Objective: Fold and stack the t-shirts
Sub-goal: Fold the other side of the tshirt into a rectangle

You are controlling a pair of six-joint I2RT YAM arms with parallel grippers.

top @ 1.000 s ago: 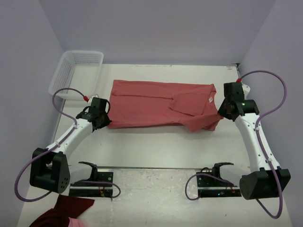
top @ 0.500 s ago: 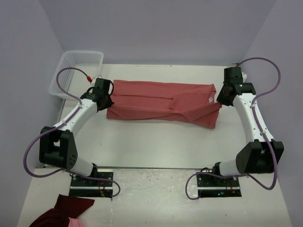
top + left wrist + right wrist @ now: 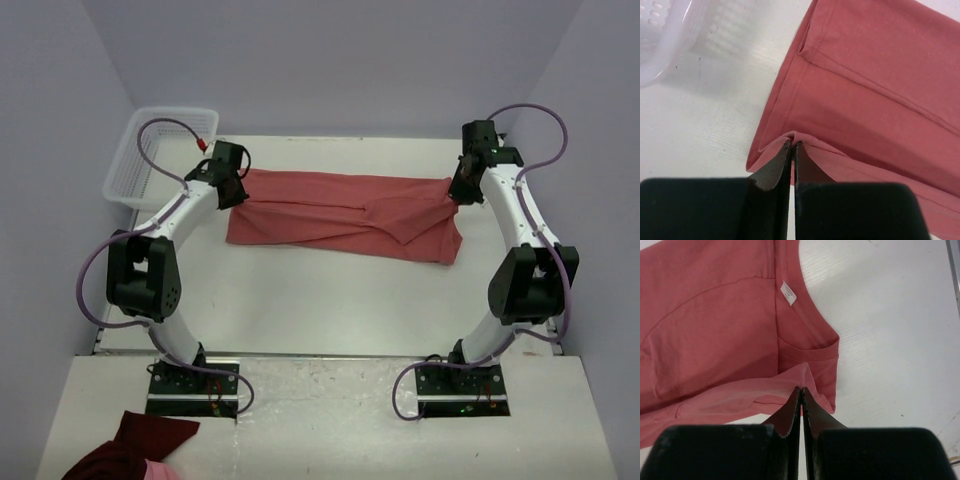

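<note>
- The salmon-red, short-sleeved cotton t-shirt is folded into a long band and stretched between the two grippers. The edge they hold is drawn nearly straight. The rest spreads both away from and towards the arm bases over the white table.
- The left gripper is clenched on one end of the shirt. Its flat black fingers press together with a small peak of cloth pinched at their tips, and the fabric fans out ahead and to their right.
- The right gripper is likewise clamped on cloth at the collar end. A fold rises to its tips, and the ribbed round neckline curves just ahead of them.
- A small white rectangular neck label sits inside the collar, farther ahead of the right gripper's tips (its print is too small to read).
- The cloth is a soft, matte knit. Stitched seams run across it as thin raised lines, and it has broad, shallow creases rather than sharp ones.
- The table surface is matte, with faint fine streaks.
- A white plastic lattice basket with a rounded rim stands ahead and to the left of the left gripper, apart from the shirt.
- A dark maroon cloth bundle with a pink patch lies crumpled well behind the left arm's base.
</note>
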